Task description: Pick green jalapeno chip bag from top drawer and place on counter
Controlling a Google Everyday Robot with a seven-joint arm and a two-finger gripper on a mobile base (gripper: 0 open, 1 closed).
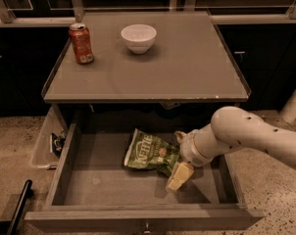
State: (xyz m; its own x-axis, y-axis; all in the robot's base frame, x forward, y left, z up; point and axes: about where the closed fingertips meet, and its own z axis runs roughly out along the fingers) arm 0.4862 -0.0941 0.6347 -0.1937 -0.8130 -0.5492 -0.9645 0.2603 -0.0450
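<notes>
The green jalapeno chip bag lies flat on the floor of the pulled-out top drawer, near its middle. My gripper reaches into the drawer from the right on a white arm and sits at the bag's right edge. It is open, with one pale finger in front of the bag's corner and the other fingertip behind it. The bag rests on the drawer floor. The grey counter spans the space above the drawer.
An orange-red soda can stands at the counter's back left, with a white bowl to its right. A clear plastic bin hangs beside the drawer's left wall. Speckled floor lies on both sides. A black bar shows at the lower left.
</notes>
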